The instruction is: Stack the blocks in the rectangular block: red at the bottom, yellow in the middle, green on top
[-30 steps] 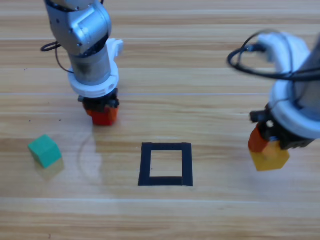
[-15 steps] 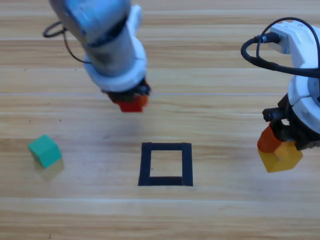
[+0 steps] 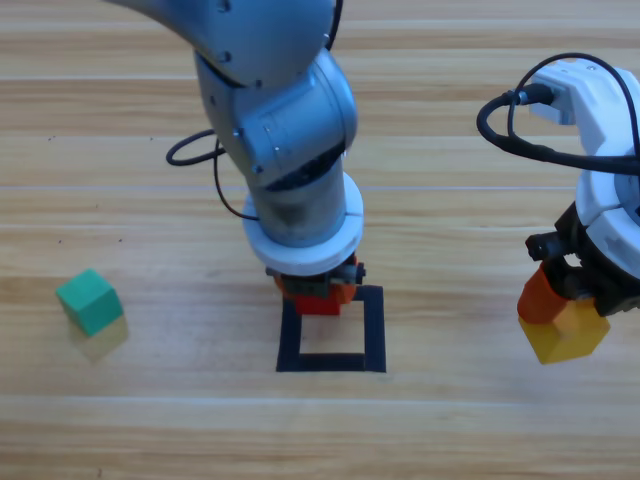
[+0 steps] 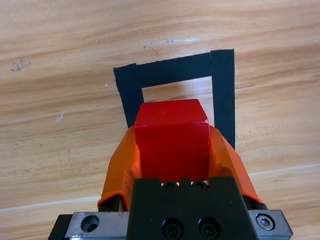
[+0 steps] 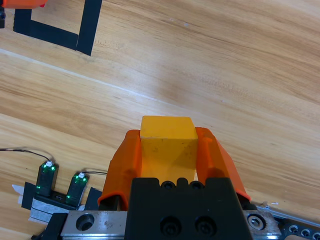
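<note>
The left gripper pinches red over the tape outline's inside; released here, it could land there. The right gripper clamps yellow aside; green sits far left.

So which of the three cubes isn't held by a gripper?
The green cube, alone on the table at far left. The left gripper grips the red cube; the right gripper grips the yellow cube.
</note>
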